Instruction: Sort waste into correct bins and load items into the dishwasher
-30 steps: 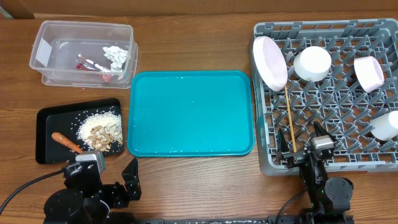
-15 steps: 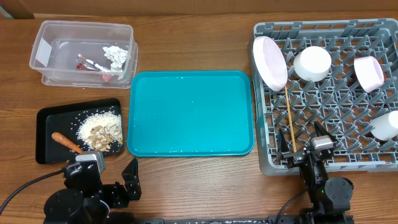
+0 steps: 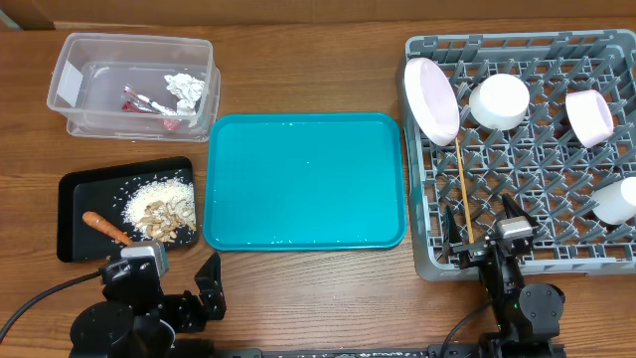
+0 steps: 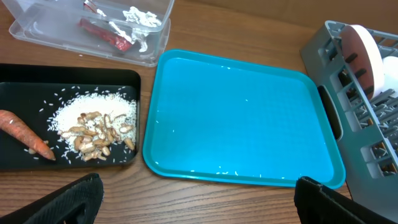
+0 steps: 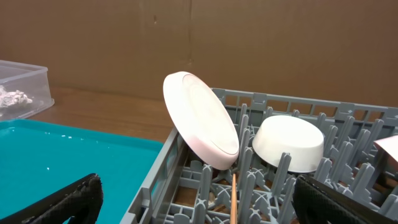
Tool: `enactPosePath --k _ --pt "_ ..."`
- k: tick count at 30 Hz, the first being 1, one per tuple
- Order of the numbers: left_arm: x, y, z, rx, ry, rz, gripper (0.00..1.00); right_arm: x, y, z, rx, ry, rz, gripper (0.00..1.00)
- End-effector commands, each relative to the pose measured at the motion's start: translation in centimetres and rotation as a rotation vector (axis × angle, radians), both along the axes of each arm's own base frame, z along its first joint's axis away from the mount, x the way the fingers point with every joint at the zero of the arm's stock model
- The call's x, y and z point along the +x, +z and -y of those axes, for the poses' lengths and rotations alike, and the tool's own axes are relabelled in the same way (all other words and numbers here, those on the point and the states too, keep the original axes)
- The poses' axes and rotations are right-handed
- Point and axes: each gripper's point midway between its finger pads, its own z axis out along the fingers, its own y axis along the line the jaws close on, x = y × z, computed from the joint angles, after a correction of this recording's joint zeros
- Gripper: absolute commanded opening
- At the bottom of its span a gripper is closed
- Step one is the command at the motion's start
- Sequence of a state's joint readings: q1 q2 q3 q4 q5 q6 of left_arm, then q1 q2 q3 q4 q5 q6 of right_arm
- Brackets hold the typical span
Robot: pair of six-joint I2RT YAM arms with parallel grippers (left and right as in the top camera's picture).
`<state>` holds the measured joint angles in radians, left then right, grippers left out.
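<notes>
Both left bins hold the waste: wrapper (image 3: 149, 102) and foil (image 3: 185, 87) in the clear tub (image 3: 70, 60), rice scraps (image 3: 159, 204) and carrot (image 3: 104, 227) on the black tray (image 3: 75, 244). At right, plate (image 3: 430, 96), bowls (image 3: 498, 100) and chopsticks (image 3: 464, 189) sit in the rack (image 3: 517, 45). Left gripper (image 4: 198, 186) and right gripper (image 3: 484, 237): fingers released, empty. Task seems finished; nothing left to fetch.

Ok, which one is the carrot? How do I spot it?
Find the big teal tray in the middle. Just left of it lies a flat black tray with pale rice. The carrot is the only orange thing on it, small and thin, beside the rice.
</notes>
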<state>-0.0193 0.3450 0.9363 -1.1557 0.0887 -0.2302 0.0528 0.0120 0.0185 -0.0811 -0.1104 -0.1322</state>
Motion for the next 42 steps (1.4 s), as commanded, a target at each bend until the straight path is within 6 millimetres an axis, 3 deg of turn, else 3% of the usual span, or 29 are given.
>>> enactPosePath --k 1,10,16,23,28,33,36,39,42 --pt "0.0 -0.2 -0.2 0.002 0.013 -0.004 1.00 0.0 -0.2 0.2 -0.007 -0.010 0.005 1.00" --pt "0.2 -2.4 -1.6 0.049 0.081 0.015 1.00 0.0 -0.2 0.2 -0.007 -0.010 0.005 1.00" --pt "2.4 -6.4 -1.6 0.046 0.082 0.127 1.00 0.0 -0.2 0.2 -0.007 -0.010 0.005 1.00" --pt "5.9 -9.4 -1.4 0.059 0.067 0.248 1.00 0.0 -0.2 0.2 -0.007 -0.010 0.005 1.00" --pt "8.8 -8.6 -1.3 0.121 0.046 0.448 1.00 0.0 -0.2 0.2 -0.007 -0.010 0.005 1.00" --pt "9.8 -7.3 -1.0 0.198 0.014 0.617 1.00 0.0 -0.2 0.2 -0.007 -0.010 0.005 1.00" --pt "9.8 -8.0 -0.2 0.267 -0.056 0.604 1.00 0.0 -0.2 0.2 -0.007 -0.010 0.005 1.00" --pt "9.7 -10.1 0.1 0.282 -0.096 0.523 1.00 0.0 -0.2 0.2 -0.007 -0.010 0.005 1.00" --pt "9.7 -10.0 0.2 0.251 -0.090 0.523 1.00 0.0 -0.2 0.2 -0.007 -0.010 0.005 1.00"
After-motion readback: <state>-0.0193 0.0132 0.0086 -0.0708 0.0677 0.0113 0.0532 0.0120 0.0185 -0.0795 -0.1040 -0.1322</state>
